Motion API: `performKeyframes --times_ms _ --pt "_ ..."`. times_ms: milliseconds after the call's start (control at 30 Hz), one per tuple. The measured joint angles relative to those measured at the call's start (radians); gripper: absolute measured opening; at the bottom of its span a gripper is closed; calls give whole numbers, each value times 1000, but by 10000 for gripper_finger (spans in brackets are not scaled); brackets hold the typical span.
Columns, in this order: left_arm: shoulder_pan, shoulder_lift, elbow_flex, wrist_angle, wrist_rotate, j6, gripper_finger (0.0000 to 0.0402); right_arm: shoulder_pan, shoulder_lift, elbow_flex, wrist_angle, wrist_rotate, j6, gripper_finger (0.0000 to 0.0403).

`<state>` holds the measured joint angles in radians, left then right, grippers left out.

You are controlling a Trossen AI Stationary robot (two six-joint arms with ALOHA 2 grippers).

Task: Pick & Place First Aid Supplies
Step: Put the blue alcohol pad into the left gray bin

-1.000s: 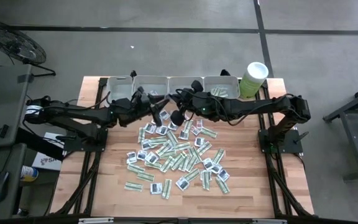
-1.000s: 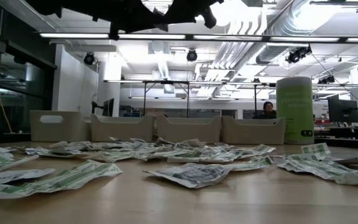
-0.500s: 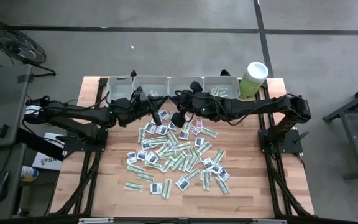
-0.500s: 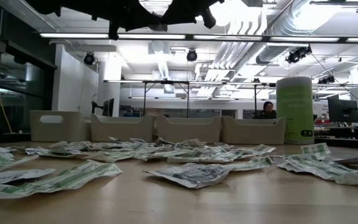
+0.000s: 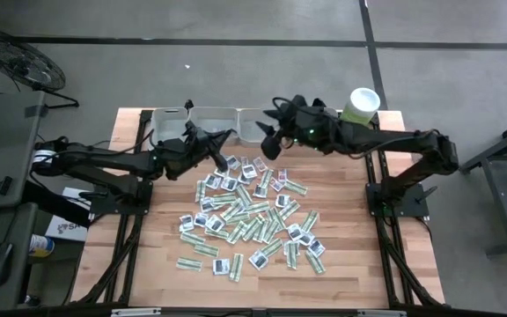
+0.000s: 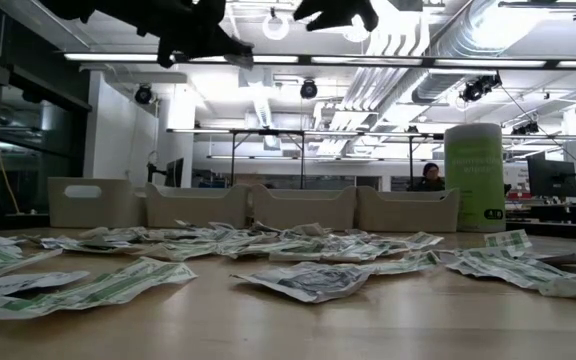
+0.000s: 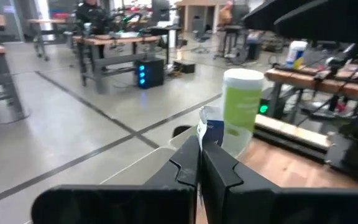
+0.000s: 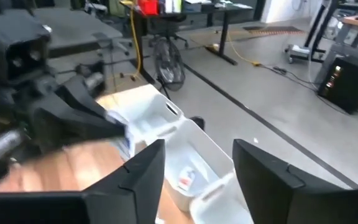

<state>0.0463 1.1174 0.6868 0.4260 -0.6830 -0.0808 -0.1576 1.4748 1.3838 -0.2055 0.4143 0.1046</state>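
Observation:
The first aid supplies [image 5: 249, 216], small green-white strips and white squarish sachets, lie scattered flat on the wooden table and also show in the low view [image 6: 308, 275]. My left gripper [image 5: 228, 136] hangs high over the table's far part, shut on one white sachet with a dark mark [image 7: 209, 127], which the right wrist view shows too [image 8: 122, 142]. My right gripper [image 5: 270, 128] is to its right, near the trays. It is open, and nothing is between its fingers [image 8: 191, 168]. In the low view both grippers show at the top edge, left [image 6: 223, 45] and right [image 6: 336, 12]. My left gripper pinches one end of the white sachet [image 7: 202, 140] between its two shut fingers. The fingers reach out about level, toward the table's far right. The rest of the sachet sticks out past the fingertips, lifted clear of the table.
Several grey trays [image 5: 214, 119] stand in a row along the far edge, seen from the front in the low view [image 6: 303, 208]. A pale green tub with a white lid [image 5: 359, 107] stands at the row's right end. Bare wood lies at the near edge [image 5: 148, 282].
The two grippers were together over the far end of the pile. My right gripper has drawn back up and toward the far right, and its fingers now stand apart. My left gripper has kept its place with the sachet, its tip swung toward the trays.

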Motion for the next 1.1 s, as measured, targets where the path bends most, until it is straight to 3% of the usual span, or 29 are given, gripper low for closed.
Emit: performKeyframes --times_ms 233,500,800,1100 --pt "12 -60 0 -99 -61 -13 0 -62 -26 0 -144 -9 -1 197" --pt "107 -152 8 -239 -53 -171 0 -99 -28 0 -240 -83 59 197" --pt "213 -185 148 -673 -30 -255 0 -103 -26 0 -297 -79 94 197" --pt "430 -192 160 -1082 93 -616 0 -143 -24 0 -299 -89 97 197"
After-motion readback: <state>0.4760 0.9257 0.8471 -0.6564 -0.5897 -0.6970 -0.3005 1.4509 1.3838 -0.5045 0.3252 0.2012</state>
